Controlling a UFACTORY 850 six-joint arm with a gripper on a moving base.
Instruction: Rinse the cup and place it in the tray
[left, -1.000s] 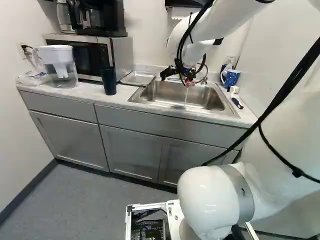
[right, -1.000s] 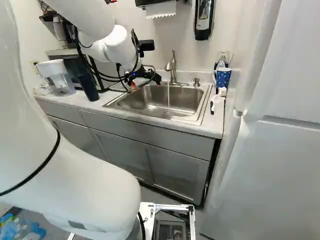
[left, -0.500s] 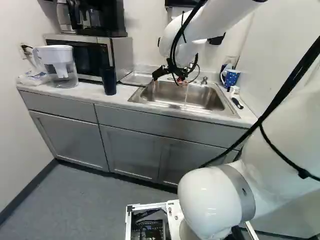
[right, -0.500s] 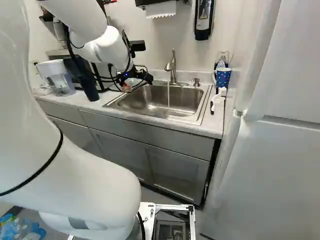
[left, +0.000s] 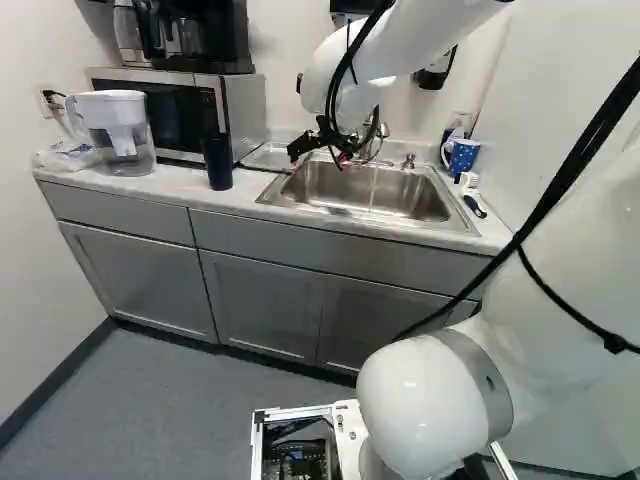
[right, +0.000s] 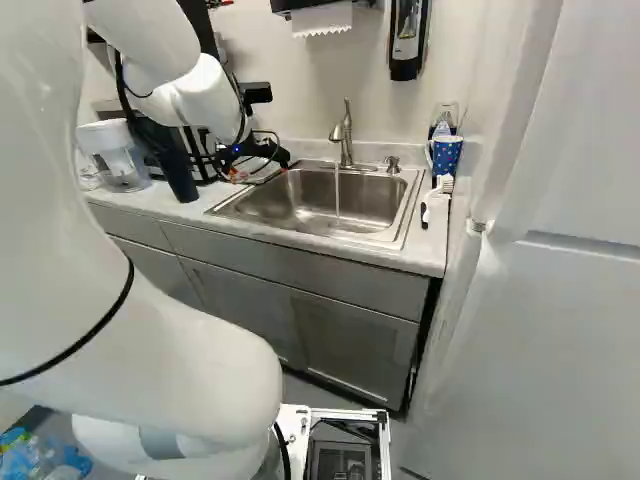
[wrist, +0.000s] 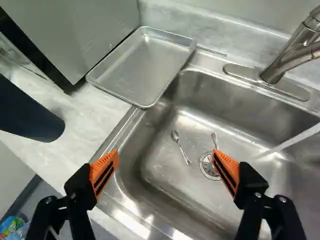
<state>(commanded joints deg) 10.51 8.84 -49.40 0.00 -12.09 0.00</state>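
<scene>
The end effector (right: 260, 174) is seen above the table (left: 265, 198), over the sink's rim at the side toward the tray; in the wrist view the end effector (wrist: 165, 155) is held wide open, its ribbed orange pads (wrist: 104, 172) well apart, with nothing gripped. Two upright candidates for the cup are seen: a smooth, dark, tapering tumbler (left: 217, 162) is set near the table's front edge, left of the sink, and a blue mug with pale spots (right: 447, 155) is placed near the table's right back corner. Which one is meant cannot be told. The tray (wrist: 145, 65), shallow, rectangular and of dull metal with a raised rim, is laid toward the table's back edge, between the boxy microwave (left: 243, 115) and the brushed-steel sink (right: 370, 235). Inside the round-cornered basin, two metal spoons (wrist: 182, 149) are seen near the circular drain (wrist: 208, 166). Water is run from the curved metal faucet (right: 346, 135).
</scene>
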